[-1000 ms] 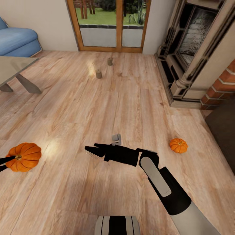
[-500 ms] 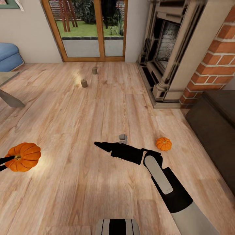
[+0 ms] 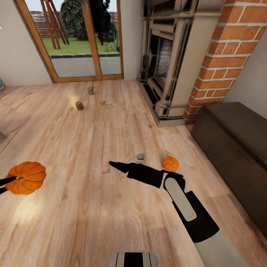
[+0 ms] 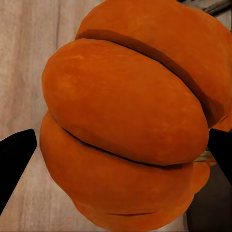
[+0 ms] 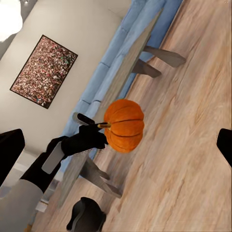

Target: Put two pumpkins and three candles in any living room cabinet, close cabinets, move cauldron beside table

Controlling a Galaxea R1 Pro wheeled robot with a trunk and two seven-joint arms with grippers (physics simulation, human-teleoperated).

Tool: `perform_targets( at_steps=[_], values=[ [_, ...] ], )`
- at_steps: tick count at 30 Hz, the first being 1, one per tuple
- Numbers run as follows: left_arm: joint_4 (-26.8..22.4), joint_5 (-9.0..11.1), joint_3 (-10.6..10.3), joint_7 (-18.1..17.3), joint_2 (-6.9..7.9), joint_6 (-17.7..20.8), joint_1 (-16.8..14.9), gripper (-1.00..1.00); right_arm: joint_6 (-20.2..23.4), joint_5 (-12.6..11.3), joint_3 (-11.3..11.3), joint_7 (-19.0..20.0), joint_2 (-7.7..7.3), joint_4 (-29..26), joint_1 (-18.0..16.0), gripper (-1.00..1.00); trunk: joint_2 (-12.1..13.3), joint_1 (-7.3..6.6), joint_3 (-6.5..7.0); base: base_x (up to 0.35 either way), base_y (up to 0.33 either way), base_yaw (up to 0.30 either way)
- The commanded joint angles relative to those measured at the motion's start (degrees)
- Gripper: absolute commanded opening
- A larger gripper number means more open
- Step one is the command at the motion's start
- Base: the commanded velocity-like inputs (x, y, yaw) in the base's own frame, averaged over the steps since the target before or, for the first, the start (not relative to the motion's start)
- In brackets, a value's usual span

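My left gripper (image 3: pixel 4 184) is shut on an orange ribbed pumpkin (image 3: pixel 25 178), held above the floor at the left; up close this pumpkin (image 4: pixel 125 121) sits between the dark fingertips (image 4: pixel 15 157). A second, smaller pumpkin (image 3: pixel 170 163) lies on the floor by my right forearm. My right gripper (image 3: pixel 113 166) hovers open over the boards. Two candles (image 3: pixel 79 105) (image 3: pixel 91 90) stand near the glass door. The dark-brown cabinet (image 3: pixel 230 144) runs along the right wall, fronts closed. The table (image 5: pixel 126 72) shows behind the held pumpkin (image 5: pixel 124 125).
A stone fireplace (image 3: pixel 167 66) and brick column (image 3: pixel 222 48) stand beyond the cabinet. A glazed door (image 3: pixel 74 44) fills the far wall. A blue sofa (image 5: pixel 116 58) sits behind the table, and a black rounded pot (image 5: pixel 87 216), perhaps the cauldron, is near it. Open wooden floor surrounds me.
The head camera has turned right: the sofa and table slid out at the left, and the cabinet came into view. The left gripper still holds its pumpkin; the right arm barely moved.
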Motion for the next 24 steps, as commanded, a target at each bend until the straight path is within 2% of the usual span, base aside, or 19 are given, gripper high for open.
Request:
perform_targets(
  at_steps=[1, 24],
  values=[
    [-0.01, 0.49, 0.06, -0.12, 0.01, 0.57, -0.01, -1.00, 0.29, -0.14, -0.01, 0.04, 0.06, 0.04, -0.04, 1.00, 0.00, -0.03, 0.19, 0.000, 0.000, -0.281],
    [0.13, 0.61, 0.20, -0.09, 0.01, 0.57, -0.01, -1.00, 0.29, -0.14, 0.01, -0.06, 0.09, 1.23, -0.04, 1.00, 0.31, -0.63, 5.29, 0.000, 0.000, -0.281]
  ],
)
